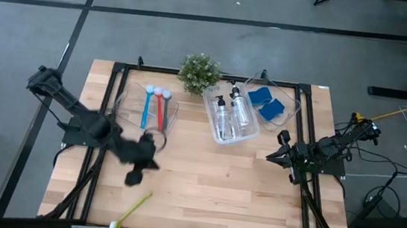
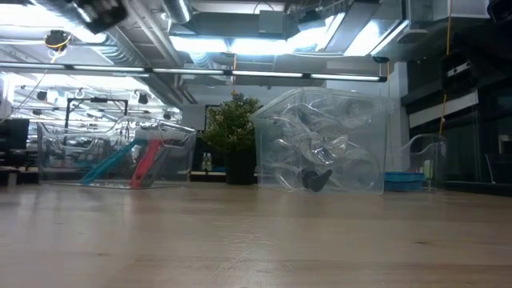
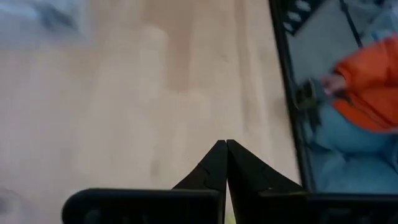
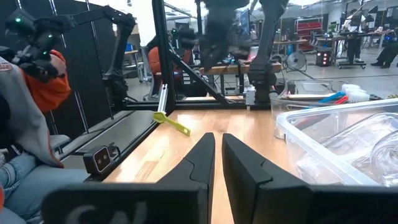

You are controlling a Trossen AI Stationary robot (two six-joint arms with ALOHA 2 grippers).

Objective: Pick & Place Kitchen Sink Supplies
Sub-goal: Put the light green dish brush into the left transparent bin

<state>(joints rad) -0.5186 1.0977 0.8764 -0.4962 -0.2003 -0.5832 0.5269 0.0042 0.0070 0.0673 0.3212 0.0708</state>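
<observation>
A yellow-green dish brush point(image 1: 134, 208) lies flat on the wood near the table's front edge; it also shows in the right wrist view point(image 4: 174, 125). My left gripper point(image 1: 132, 177) hangs above the table just beyond that brush, shut and empty point(image 3: 226, 144). A blue brush point(image 1: 146, 107) and a red brush point(image 1: 160, 111) lean slanted in a clear bin point(image 1: 126, 100). Two pump bottles point(image 1: 230, 112) lie in a second bin, and blue sponges point(image 1: 266, 103) fill a third. My right gripper point(image 1: 270, 157) waits at the right edge, shut on nothing point(image 4: 218, 138).
A small potted plant point(image 1: 198, 72) stands at the far edge between the bins. Bare wood point(image 1: 226, 191) stretches across the table's near half. A seated person in an orange top point(image 3: 367, 87) is beyond the table's edge. A black frame runs along the table's sides.
</observation>
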